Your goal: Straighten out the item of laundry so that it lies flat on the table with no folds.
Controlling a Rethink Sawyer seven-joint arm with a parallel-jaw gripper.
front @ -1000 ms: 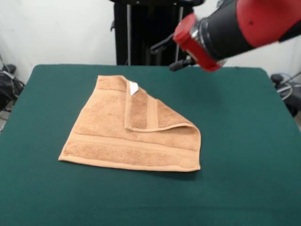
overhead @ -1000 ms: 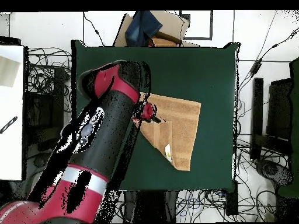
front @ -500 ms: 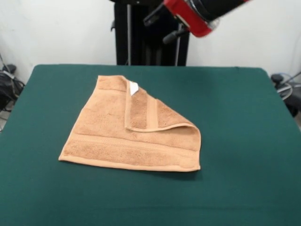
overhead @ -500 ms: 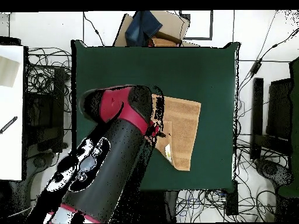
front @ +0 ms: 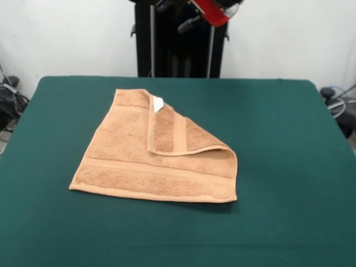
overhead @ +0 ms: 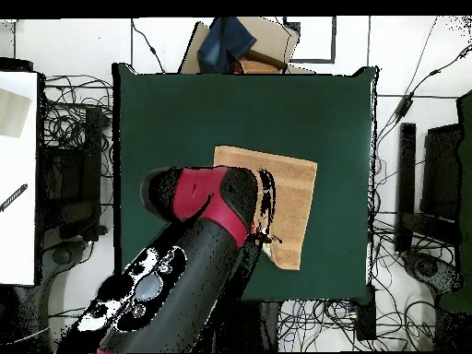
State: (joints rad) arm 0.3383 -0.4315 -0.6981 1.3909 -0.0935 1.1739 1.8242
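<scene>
I'm looking at the towel (front: 156, 153) lying on the green worktop (front: 278, 167), a little toward nine o'clock of centre in the front view, with one corner doubled over it. That folded flap (front: 178, 133) is sitting at the towel's one o'clock part, its white tag (front: 158, 104) showing near the twelve o'clock tip. The towel's longest straight edge is running from nine o'clock toward four o'clock along its near side. The gripper (front: 186, 14) is hanging high at twelve o'clock, well clear of the cloth, so the towel is lying toward six o'clock from it. The fingers are released. I'm judging the flap needs peeling outward toward two o'clock.
</scene>
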